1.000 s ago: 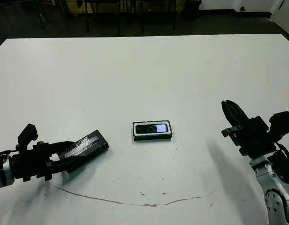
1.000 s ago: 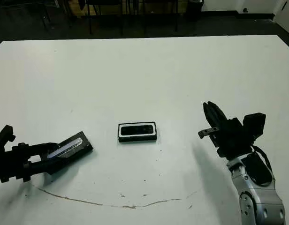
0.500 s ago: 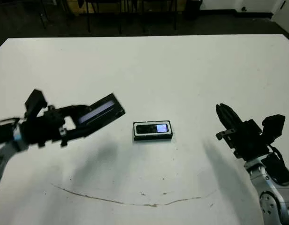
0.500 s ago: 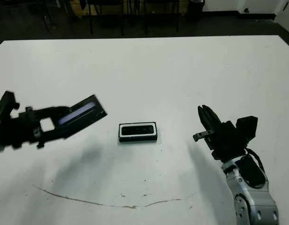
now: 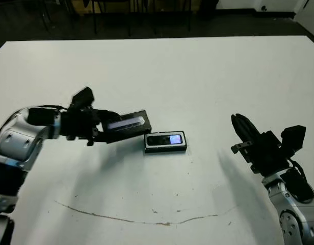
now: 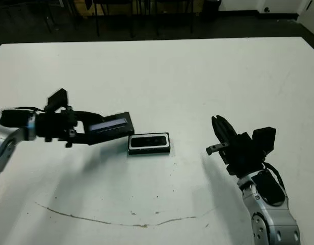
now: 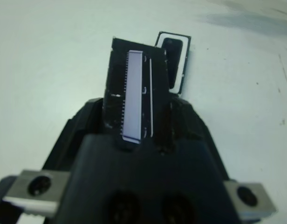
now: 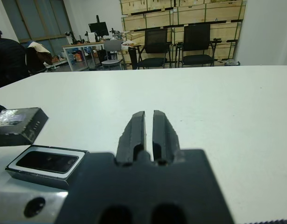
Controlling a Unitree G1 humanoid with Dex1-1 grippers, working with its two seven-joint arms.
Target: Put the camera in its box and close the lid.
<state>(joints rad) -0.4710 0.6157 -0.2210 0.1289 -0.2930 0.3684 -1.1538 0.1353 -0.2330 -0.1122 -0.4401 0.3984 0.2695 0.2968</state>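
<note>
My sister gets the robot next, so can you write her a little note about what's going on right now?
Left gripper: shut on the flat black lid with the silvery strip, held in the air just beside the box, on the robot's left of it.
Right gripper: jaws shut, holding nothing, hovering off to the right.
The slim black camera with the dark glossy face lies inside the shallow black white-lined box at the middle of the white table.
Done: camera in the box, lid picked up.
Left: set the lid over the box and let go.
</note>
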